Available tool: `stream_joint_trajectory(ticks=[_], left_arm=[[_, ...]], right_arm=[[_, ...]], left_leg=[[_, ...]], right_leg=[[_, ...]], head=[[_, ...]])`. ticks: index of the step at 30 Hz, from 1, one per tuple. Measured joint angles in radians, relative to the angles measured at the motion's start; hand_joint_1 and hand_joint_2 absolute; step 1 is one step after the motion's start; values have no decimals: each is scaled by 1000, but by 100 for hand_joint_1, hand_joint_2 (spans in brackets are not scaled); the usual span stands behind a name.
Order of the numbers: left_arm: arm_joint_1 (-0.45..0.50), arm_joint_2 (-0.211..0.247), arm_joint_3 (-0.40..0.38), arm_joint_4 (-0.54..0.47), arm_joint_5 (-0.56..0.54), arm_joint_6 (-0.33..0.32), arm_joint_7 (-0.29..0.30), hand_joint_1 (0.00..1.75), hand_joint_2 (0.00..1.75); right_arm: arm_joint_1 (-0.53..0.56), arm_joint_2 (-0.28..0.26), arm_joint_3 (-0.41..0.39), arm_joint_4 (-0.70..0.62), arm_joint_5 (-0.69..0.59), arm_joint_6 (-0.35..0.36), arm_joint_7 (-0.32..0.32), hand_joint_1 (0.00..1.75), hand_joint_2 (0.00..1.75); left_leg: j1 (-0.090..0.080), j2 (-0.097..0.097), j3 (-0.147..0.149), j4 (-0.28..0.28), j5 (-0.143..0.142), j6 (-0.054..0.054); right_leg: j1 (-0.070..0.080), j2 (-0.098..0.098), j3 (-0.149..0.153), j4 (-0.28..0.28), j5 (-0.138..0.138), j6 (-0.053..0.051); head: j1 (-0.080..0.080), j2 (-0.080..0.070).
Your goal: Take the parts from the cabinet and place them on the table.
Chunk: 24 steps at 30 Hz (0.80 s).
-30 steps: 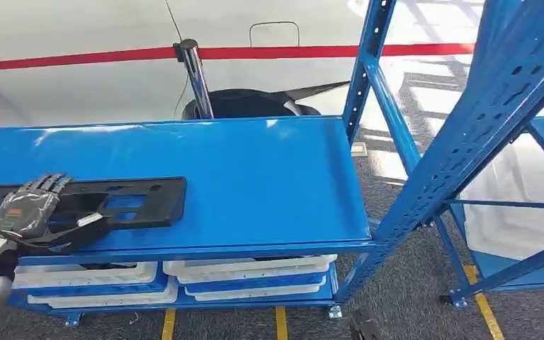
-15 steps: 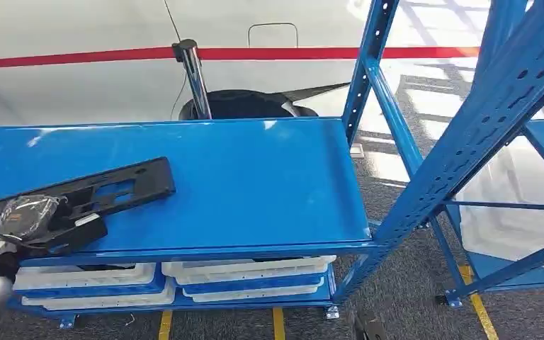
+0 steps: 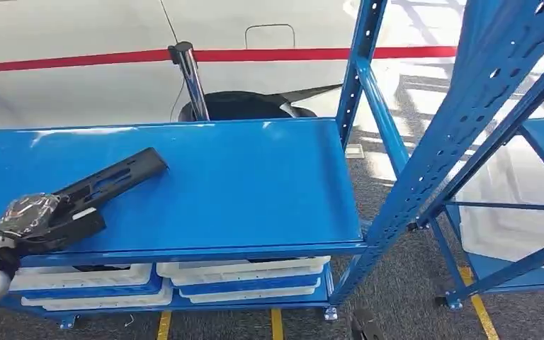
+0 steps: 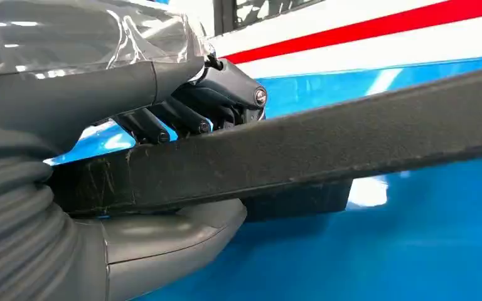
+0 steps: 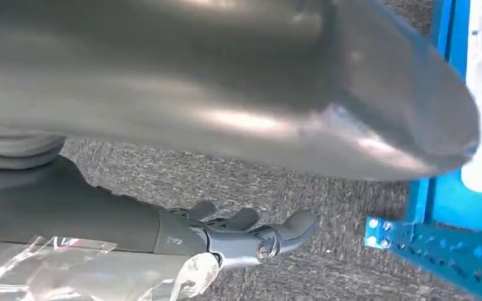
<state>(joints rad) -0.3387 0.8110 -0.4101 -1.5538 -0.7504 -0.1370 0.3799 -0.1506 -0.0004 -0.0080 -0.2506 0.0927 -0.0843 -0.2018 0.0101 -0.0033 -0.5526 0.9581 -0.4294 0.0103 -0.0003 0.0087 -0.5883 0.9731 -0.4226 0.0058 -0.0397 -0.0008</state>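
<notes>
Shelf (image 3: pixel 241 184) of blue metal, the landmark here: a long black part (image 3: pixel 106 180) rises tilted over its front left area. Left hand (image 3: pixel 32 219) grasps the part's near end. Right hand (image 5: pixel 245 238) hangs beside the shelf's foot, fingers apart, holding nothing.

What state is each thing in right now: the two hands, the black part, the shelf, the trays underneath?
Left hand: grips the black part's near end.
Right hand: holds nothing, fingers apart, above the carpet.
Black part: tilted, far end lifted off the shelf.
Blue shelf: bare beside the part.
White trays: stacked below.
</notes>
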Motion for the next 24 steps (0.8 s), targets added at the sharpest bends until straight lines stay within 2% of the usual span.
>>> stream_joint_trajectory(ticks=[1,2,4,5,6,7,8,9,10,11,14,15,16,17,19,20,21,22,23,24], left_arm=[[3,0,1,0,1,2,0,175,175],[1,0,2,0,4,8,-2,175,175],[3,-2,8,-1,24,40,-3,175,175],[10,-6,15,-3,78,89,-8,175,175],[14,-14,28,-7,161,147,-18,175,175],[12,-23,43,-16,259,201,-29,175,175],[5,-28,59,-26,334,240,-35,175,175],[-8,-33,75,-37,395,272,-40,175,175],[-20,-37,87,-48,437,296,-44,175,175],[-32,-45,102,-67,483,324,-52,175,175],[-47,-65,120,-128,552,381,-64,175,175],[-50,-77,123,-151,561,403,-65,175,175],[-54,-86,124,-171,563,424,-64,175,175],[-60,-98,124,-197,558,449,-61,175,175],[-67,-123,123,-251,546,500,-49,175,175],[-72,-132,122,-272,540,518,-43,175,175],[-75,-141,122,-292,534,531,-41,175,175],[-76,-150,122,-313,530,541,-41,175,175],[-76,-157,121,-330,523,548,-41,175,175],[-77,-163,121,-347,517,554,-41,175,175]], right_arm=[[0,0,0,0,0,0,0,0,0],[0,0,0,0,-2,0,0,0,0],[0,0,1,0,-5,-2,0,0,0],[1,0,1,0,-12,-6,0,0,0],[3,0,1,0,-17,-7,0,0,0],[4,0,2,0,-23,-8,0,0,0],[5,0,3,0,-29,-9,0,0,0],[5,0,5,0,-32,-11,0,0,0],[5,0,10,0,-34,-13,-1,0,0],[4,0,11,0,-40,-15,-1,0,0],[3,0,18,0,-49,-18,-1,0,0],[2,0,22,0,-53,-18,-1,0,0],[3,0,24,0,-54,-19,-1,0,0],[2,0,25,0,-58,-21,-2,0,0],[4,1,26,0,-65,-24,-2,0,0],[5,2,27,0,-66,-25,-2,0,0],[6,2,27,0,-71,-25,-2,0,0],[8,2,27,0,-73,-26,-2,0,0],[9,2,28,0,-74,-29,-3,0,0],[9,2,29,0,-75,-31,-3,0,0]], left_leg=[[4,1,-15,28,-21,-4],[4,1,-38,81,-53,-7],[6,1,-112,243,-125,-12],[6,1,-145,311,-143,-14],[6,1,-156,328,-137,-14],[6,1,-143,292,-109,-13],[6,1,-110,219,-67,-12],[5,1,-63,119,-19,-9],[5,1,-20,31,14,-3],[-5,-1,-1,0,5,3],[-17,-8,-2,-1,11,18],[-10,-8,-1,-8,17,26],[-4,-4,2,-13,26,30],[-3,-2,0,-13,30,35],[-2,3,-6,-12,33,39],[-2,5,-11,-11,35,39],[-2,6,-15,-10,37,38],[-2,7,-17,-10,39,36],[-1,8,-17,-10,40,35],[-1,8,-17,-10,41,33]], right_leg=[[-4,0,2,-5,4,-6],[-5,0,1,-5,4,-8],[-2,0,0,-5,3,-12],[-1,1,0,-5,3,-12],[0,2,1,-4,3,-13],[0,1,2,-4,2,-13],[0,1,4,-4,2,-12],[-1,1,8,-4,1,-11],[-1,0,11,-4,0,-8],[2,-6,10,-3,-4,-2],[-8,-10,13,-6,-3,14],[-6,-10,14,-5,-3,22],[-9,-8,8,16,-16,29],[-7,-7,-13,63,-58,34],[-11,-7,-84,224,-150,40],[-11,-8,-114,293,-177,42],[-11,-8,-127,327,-183,43],[-11,-8,-111,300,-160,43],[-11,-8,-70,232,-122,42],[-11,-8,-16,134,-77,39]], head=[[-1,0],[-3,0],[-3,0],[-3,0],[-4,0],[-3,0],[-3,0],[-3,0],[-4,0],[-3,0],[-3,0],[-3,0],[-4,0],[0,0],[1,0],[1,0],[1,0],[1,0],[1,0],[1,0]])
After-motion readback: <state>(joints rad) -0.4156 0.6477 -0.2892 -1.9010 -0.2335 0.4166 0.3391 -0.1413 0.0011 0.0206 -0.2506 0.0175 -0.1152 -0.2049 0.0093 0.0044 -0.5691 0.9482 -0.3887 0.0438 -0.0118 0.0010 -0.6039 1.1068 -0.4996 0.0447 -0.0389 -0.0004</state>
